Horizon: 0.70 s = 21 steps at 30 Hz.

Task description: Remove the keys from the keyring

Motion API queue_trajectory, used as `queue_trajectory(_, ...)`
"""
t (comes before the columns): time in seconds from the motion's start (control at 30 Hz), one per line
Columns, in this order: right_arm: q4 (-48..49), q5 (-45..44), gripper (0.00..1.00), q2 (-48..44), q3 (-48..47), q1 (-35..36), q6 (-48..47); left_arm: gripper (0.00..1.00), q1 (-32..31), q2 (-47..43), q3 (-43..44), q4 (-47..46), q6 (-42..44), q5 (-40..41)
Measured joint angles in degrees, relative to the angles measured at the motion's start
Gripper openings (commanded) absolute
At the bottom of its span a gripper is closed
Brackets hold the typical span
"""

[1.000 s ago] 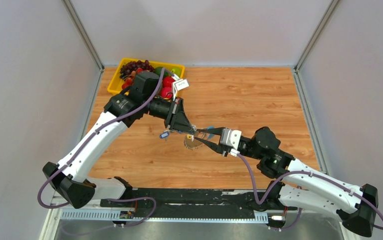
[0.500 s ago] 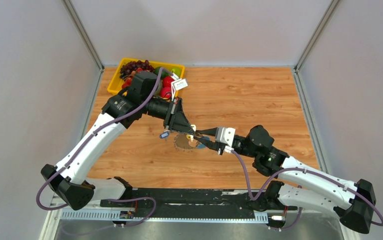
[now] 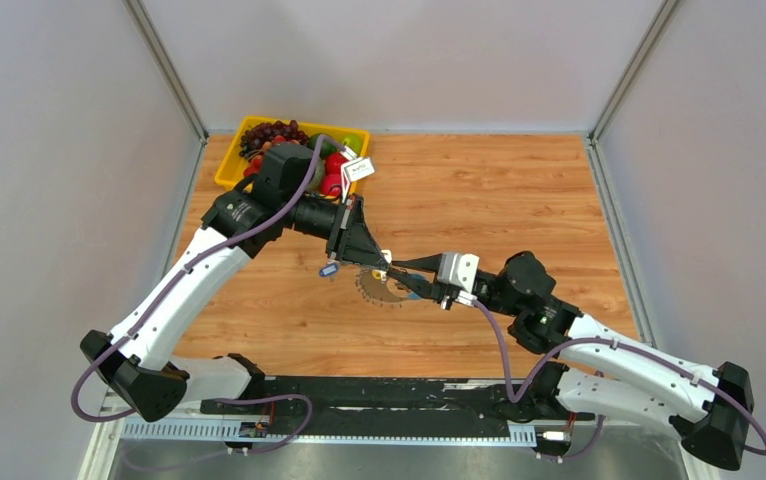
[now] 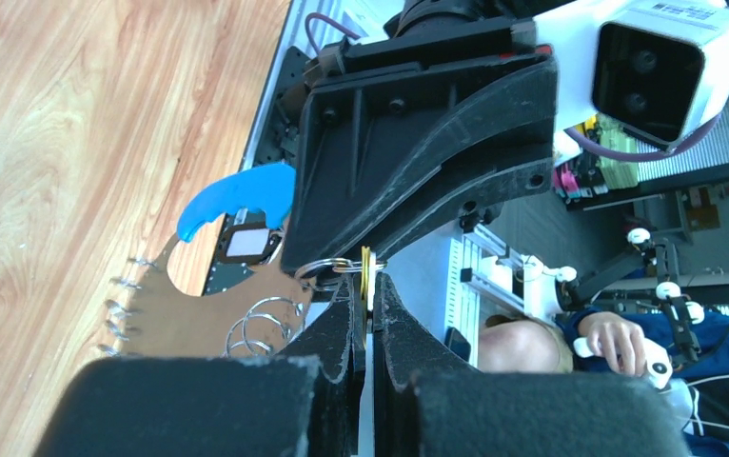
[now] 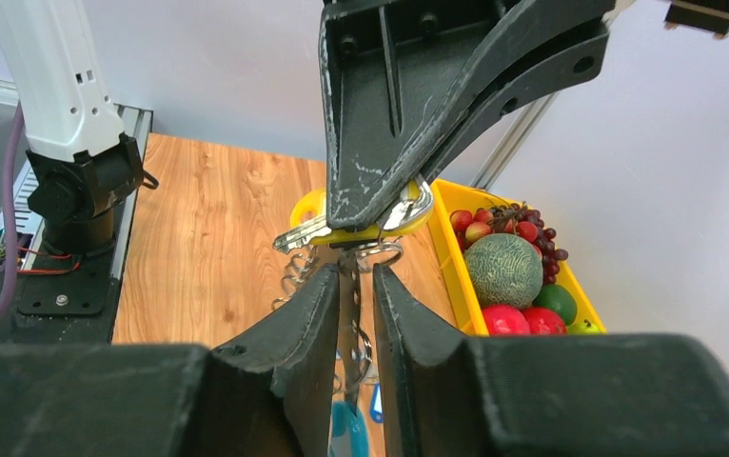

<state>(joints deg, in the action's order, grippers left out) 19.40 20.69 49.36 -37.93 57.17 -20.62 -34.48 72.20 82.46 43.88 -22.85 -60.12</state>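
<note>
Many small grey rings (image 3: 365, 291) fan out like spikes around the keyring (image 3: 385, 285), which sits between the two grippers over the middle of the table (image 3: 499, 190). One arc of it is a blue strap (image 3: 415, 294), on the side toward the right arm. The left gripper (image 3: 380, 262) reaches in from the far left, its jaws clamped tight on a yellow key (image 5: 365, 231) at the top of the ring, with the silver blade sticking out sideways. The right gripper (image 3: 397, 274) meets it tip to tip, its jaws narrow and closing on a grey metal piece of the keyring just below that key. A blue tag (image 3: 329, 269) shows just left of the left gripper. A yellow basket (image 3: 227, 168) of fruit (image 3: 271, 131) sits at the table's far left corner.
</note>
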Motion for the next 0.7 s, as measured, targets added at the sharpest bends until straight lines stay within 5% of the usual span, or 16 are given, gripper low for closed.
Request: queue_trajectory(0.7, 2.34, 0.44, 0.2, -0.22, 0.0, -0.04, 1.14, 0.0, 0.0, -0.02, 0.0, -0.07, 0.09, 0.13)
